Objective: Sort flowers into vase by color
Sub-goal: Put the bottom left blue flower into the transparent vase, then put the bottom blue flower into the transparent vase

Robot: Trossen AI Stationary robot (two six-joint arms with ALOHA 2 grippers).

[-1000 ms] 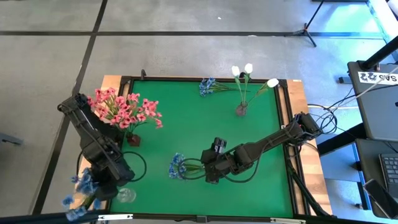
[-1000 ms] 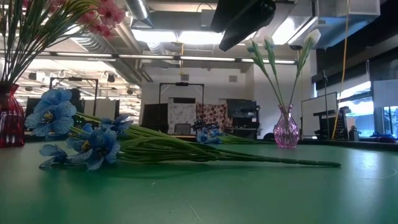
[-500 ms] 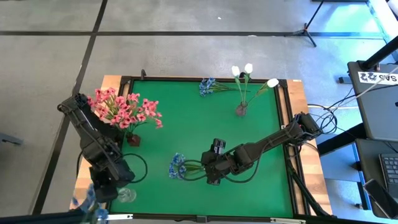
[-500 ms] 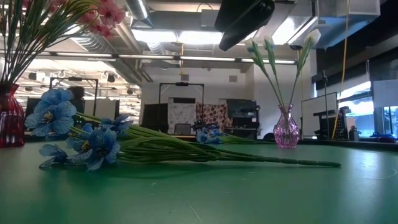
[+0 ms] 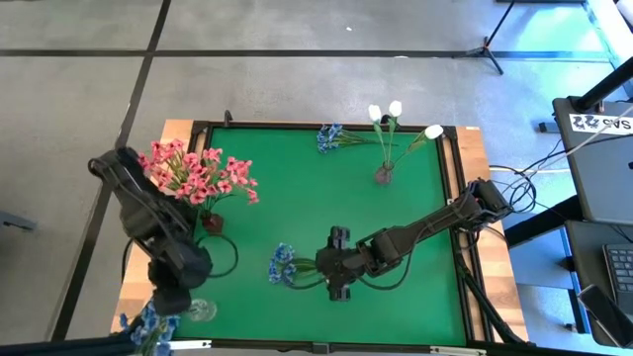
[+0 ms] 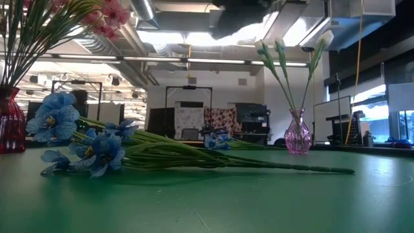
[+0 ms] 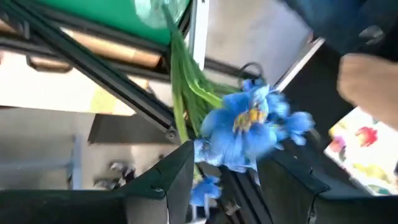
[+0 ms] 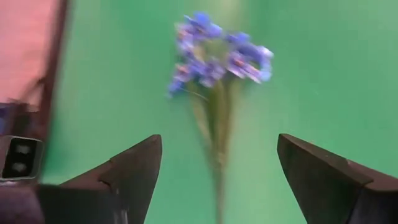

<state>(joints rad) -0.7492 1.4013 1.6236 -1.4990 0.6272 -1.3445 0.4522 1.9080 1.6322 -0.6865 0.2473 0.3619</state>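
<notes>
The left gripper (image 5: pixel 170 300), fingers apart, hangs over the clear vase (image 5: pixel 202 311) at the desk's (image 5: pixel 297 198) near left corner; its blue flowers (image 5: pixel 148 328) are partly cut off. The right gripper (image 5: pixel 337 280) is wide apart beside another blue sprig (image 5: pixel 284 264).

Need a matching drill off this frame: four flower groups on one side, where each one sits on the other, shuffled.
Things:
1. pink flowers
2. white buds
3. blue sprig under the right pincer
4. blue sprig by the left pincer

Places:
A. in the pinkish glass vase near the mat's far right
B. hanging past the table's near left edge, stems in a clear vase
C. in the dark red vase on the left
D. lying flat on the green mat

Pairs: 1-C, 2-A, 3-D, 4-B
</notes>
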